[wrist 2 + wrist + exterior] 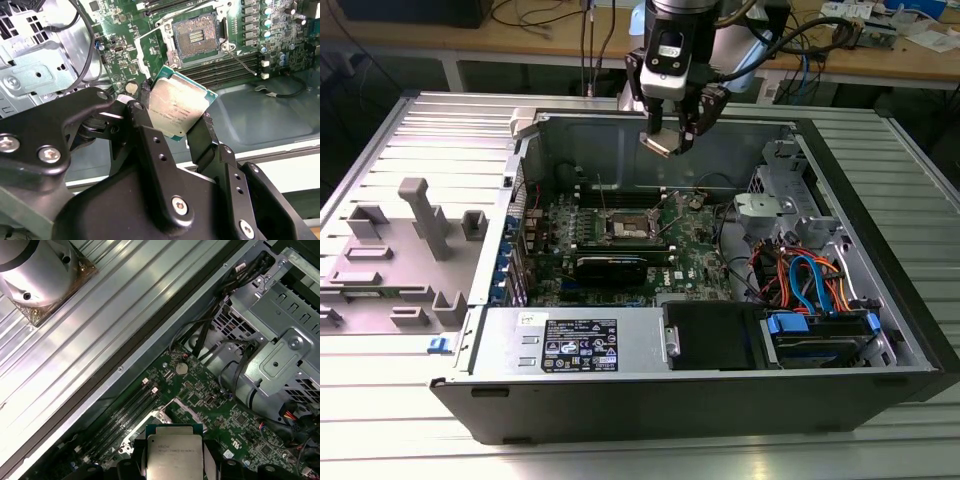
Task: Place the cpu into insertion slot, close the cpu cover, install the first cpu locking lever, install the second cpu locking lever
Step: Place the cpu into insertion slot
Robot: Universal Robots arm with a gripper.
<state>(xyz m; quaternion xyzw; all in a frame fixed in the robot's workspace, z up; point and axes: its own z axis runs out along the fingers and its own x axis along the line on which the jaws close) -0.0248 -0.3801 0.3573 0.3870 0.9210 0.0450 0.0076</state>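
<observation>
A wide ribbed metal desk [380, 440] carries an open computer case [650, 415] that lies on its side, and on the exterior view's left of the case a grey plastic fixture [425, 215] stands on the desk. Inside the case, the green motherboard [700, 255] covers the floor of the far half. A power supply [575, 345] with a label is along the near wall, and a silvery drive cage [775, 195] is on the exterior view's right, with orange and blue cables [810, 275] near it. A long black card [620, 268] stands on the board just in front of the insertion slot [628, 225]. In the second wrist view the insertion slot [196, 37] shows its dark centre uncovered inside a silvery rim, and the black memory slots [225, 67] run just beside it. The gripper [672, 135] hangs in the air above the far part of the case, well apart from the board. Its two black fingers are closed on the cpu [665, 142] and press on two opposite edges. In the second wrist view the cpu [180, 107] is tilted between the fingers [142, 112], with its dull silver top facing the camera. In the first wrist view the cpu [173, 452] is above the motherboard [200, 385], and a small round coin battery [181, 368] sits on the board.
</observation>
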